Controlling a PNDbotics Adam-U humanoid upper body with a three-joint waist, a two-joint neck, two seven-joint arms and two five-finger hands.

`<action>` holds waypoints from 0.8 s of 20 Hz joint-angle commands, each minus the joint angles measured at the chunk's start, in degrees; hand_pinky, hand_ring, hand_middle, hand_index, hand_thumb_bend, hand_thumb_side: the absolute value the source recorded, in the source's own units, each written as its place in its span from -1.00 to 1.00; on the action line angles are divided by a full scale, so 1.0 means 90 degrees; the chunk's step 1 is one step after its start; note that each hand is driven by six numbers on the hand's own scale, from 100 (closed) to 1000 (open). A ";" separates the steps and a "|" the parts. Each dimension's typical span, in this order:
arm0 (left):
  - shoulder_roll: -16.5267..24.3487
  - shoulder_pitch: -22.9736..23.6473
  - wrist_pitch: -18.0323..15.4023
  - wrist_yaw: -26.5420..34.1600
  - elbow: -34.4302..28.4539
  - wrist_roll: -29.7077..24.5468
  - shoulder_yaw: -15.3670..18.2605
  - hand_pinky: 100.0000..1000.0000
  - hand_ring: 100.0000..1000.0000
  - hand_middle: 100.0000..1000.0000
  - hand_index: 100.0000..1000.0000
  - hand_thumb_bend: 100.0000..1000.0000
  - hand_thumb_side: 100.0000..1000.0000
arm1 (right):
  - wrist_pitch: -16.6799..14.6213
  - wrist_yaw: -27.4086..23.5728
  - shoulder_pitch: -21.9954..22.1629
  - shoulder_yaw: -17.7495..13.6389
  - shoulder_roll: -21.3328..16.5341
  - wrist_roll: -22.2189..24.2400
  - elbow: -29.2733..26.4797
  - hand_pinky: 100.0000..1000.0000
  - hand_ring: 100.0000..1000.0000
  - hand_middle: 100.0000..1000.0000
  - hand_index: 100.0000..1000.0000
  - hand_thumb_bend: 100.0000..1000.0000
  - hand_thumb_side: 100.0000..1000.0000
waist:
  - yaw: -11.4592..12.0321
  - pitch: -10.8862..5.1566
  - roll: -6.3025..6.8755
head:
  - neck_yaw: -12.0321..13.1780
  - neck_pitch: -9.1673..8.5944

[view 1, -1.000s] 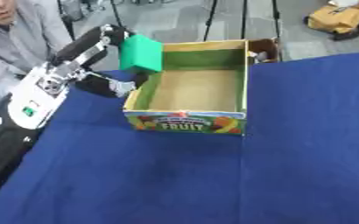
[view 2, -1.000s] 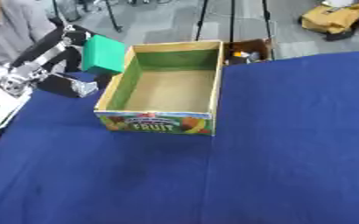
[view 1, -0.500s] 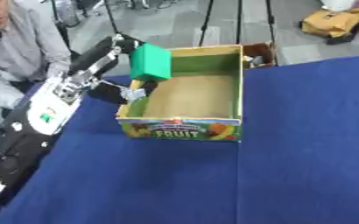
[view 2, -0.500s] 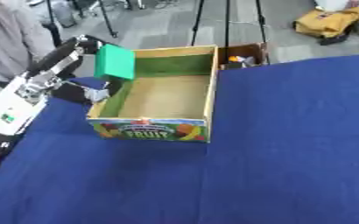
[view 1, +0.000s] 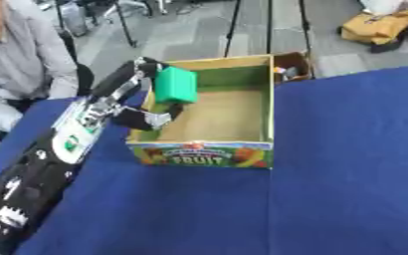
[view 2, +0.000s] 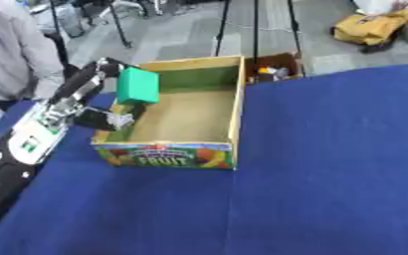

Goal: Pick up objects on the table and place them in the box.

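While the left hand (view 1: 142, 92) comes in from the table's left edge, its fingers and thumb are curled round a green block (view 1: 176, 84), a plain matte rectangular piece with squared edges. The block sits in the air, tilted, over the left wall of the box (view 1: 264, 107) near its far-left corner, partly above the box interior. The box is an open-top cardboard tray, rectangular, with a tan floor, green inner walls and a printed fruit label with the word FRUIT on its near wall. It stands on the table (view 1: 347, 164) near the far edge, left of centre. The table is covered in a dark blue cloth, smooth and flat. The arm is black with silver joints and a white panel on the forearm. A smaller brown carton (view 2: 273, 67) sits just beyond the box's far-right corner, holding small items I cannot make out. The right hand shows in neither view.
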 commanded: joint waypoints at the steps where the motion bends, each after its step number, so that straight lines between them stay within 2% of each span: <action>1: 0.0248 -0.0052 -0.0109 -0.0281 0.0181 0.0256 0.0165 -0.31 -0.19 -0.25 0.17 -1.00 -0.38 | -0.0067 -0.0081 -0.0099 -0.0013 -0.0075 0.0042 -0.0015 0.77 0.90 -0.26 0.68 -0.93 0.18 | -0.0027 -0.0127 -0.0016 | 0.0046 -0.0164; 6: 0.0233 -0.0046 -0.0258 -0.0550 0.0343 0.0436 0.0181 -0.18 -0.10 -0.16 0.33 -1.00 -0.32 | -0.0110 -0.0089 -0.0107 -0.0046 -0.0133 0.0074 0.0037 0.78 0.91 -0.27 0.68 -0.91 0.16 | -0.0058 -0.0035 0.0032 | 0.0041 -0.0192; 7: 0.0236 -0.0037 -0.0281 -0.0589 0.0351 0.0447 0.0184 -0.08 -0.02 -0.08 0.45 -1.00 -0.30 | -0.0111 -0.0089 -0.0103 -0.0051 -0.0140 0.0080 0.0040 0.78 0.92 -0.27 0.69 -0.92 0.17 | -0.0065 -0.0025 0.0042 | 0.0040 -0.0197; 10: 0.0268 0.0002 -0.0351 -0.0749 0.0366 0.0472 0.0216 0.07 0.16 0.11 0.59 -1.00 -0.30 | -0.0118 -0.0087 -0.0098 -0.0068 -0.0157 0.0089 0.0055 0.78 0.92 -0.27 0.69 -0.90 0.17 | -0.0094 -0.0005 0.0059 | 0.0058 -0.0222; 13: 0.0284 0.0018 -0.0435 -0.0906 0.0363 0.0536 0.0235 0.25 0.46 0.47 0.82 -1.00 -0.28 | -0.0132 -0.0083 -0.0097 -0.0076 -0.0177 0.0096 0.0075 0.79 0.92 -0.28 0.69 -0.89 0.17 | -0.0101 0.0013 0.0065 | 0.0084 -0.0257; 16: 0.0284 0.0021 -0.0572 -0.0961 0.0322 0.0621 0.0230 0.26 0.48 0.50 0.93 -1.00 -0.20 | -0.0138 -0.0071 -0.0084 -0.0089 -0.0196 0.0103 0.0094 0.79 0.92 -0.28 0.69 -0.88 0.18 | -0.0095 0.0031 0.0073 | 0.0101 -0.0284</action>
